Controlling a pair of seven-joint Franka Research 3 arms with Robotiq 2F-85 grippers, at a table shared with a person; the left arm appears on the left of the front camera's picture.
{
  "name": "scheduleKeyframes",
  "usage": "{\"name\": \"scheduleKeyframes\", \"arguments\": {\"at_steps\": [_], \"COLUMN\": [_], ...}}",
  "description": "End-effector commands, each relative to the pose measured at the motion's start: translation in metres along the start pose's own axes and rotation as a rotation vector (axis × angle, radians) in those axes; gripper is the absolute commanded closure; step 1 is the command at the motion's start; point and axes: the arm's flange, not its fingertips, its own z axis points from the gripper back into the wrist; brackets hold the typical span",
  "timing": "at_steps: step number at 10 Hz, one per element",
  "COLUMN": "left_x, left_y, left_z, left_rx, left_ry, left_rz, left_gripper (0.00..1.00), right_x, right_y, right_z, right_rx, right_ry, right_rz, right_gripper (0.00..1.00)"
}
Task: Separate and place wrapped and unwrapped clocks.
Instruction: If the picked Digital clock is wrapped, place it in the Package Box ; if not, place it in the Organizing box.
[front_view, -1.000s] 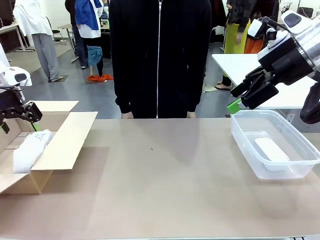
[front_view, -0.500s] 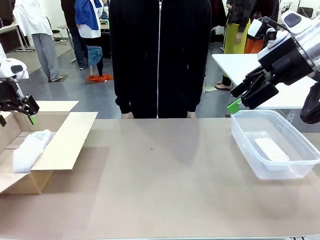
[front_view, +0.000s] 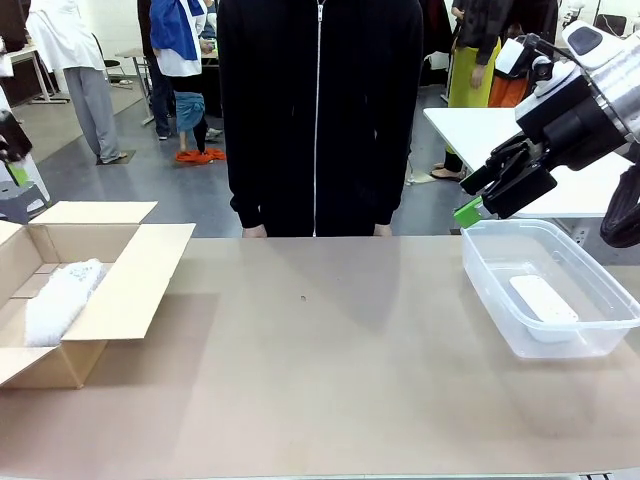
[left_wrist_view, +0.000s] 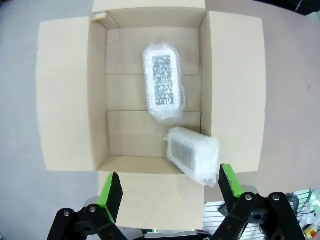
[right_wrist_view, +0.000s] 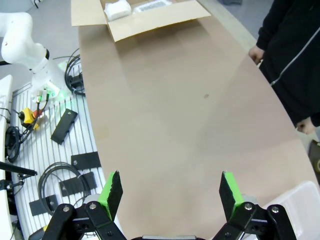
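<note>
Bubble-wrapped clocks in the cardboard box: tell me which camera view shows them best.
The left wrist view, looking straight down into the cardboard box: both bundles, one mid-box, the other against a wall. The front view shows one bundle side-on, and the right wrist view only small white shapes far off.

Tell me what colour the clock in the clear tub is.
White: the clock in the tub, best in the front view.

Two wrapped clocks, one unwrapped clock.

Left gripper cut by frame edge, state perhaps unreadable.
</note>
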Motion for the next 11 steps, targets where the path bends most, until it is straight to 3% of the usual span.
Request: {"name": "scheduleKeyframes", "arguments": {"at_steps": [1, 11], "left_x": [0.005, 0.003], "left_y": [0.0, 0.0], "left_z": [0.004, 0.011], "left_rx": [0.04, 0.018], "left_ry": [-0.015, -0.022], "left_rz": [-0.019, -0.008], "left_gripper": [0.0, 0.0], "right_x": [0.0, 0.0], "right_y": [-0.001, -0.001], "right_z": [-0.002, -0.002], "right_rx": [0.026, 0.026], "right_ry": [-0.022, -0.022], "right_rz": [0.006, 0.006], "right_gripper": [0.0, 0.0]}}
